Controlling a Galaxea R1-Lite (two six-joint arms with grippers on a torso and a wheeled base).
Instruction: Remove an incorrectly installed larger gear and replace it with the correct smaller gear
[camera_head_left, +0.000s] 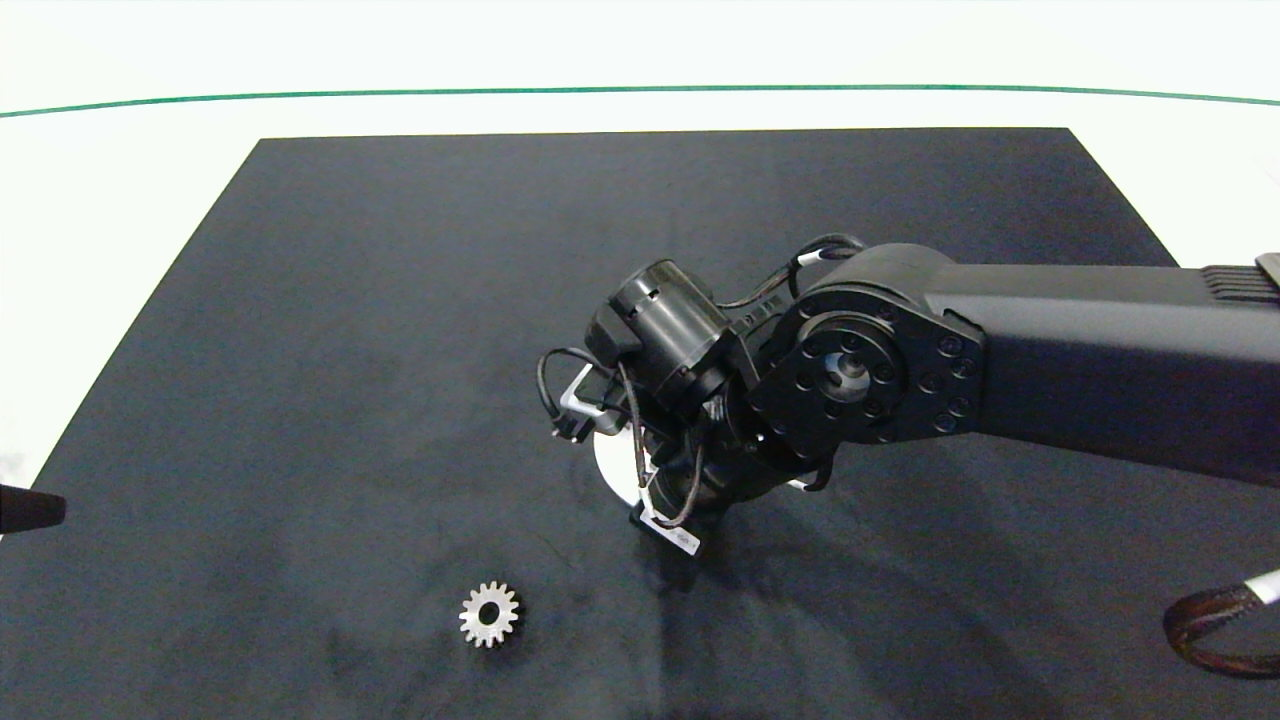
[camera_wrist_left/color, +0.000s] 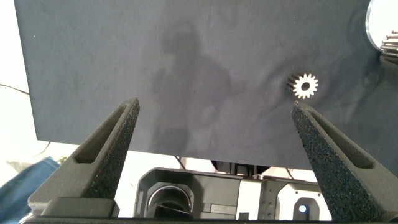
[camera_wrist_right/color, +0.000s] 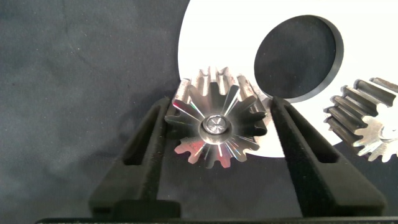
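Gripping hard metal, the right hand (camera_wrist_right/color: 217, 134) has its fingers closed against opposite teeth of the shiny silver, long-toothed larger gear (camera_wrist_right/color: 217, 124) on the white plate (camera_wrist_right/color: 211, 37); rigid, heavy, slippery, it wants a tooth-flank hold. The small blunt-toothed smaller gear (camera_head_left: 489, 615) lies apart on the table (camera_head_left: 300, 350). The left hand (camera_wrist_left/color: 214, 134) hovers spread wide, empty.

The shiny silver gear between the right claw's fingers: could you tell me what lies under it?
Under the shiny silver gear lies a white plate with a round hole. A pin shows in the gear's centre; its mounting is covered.
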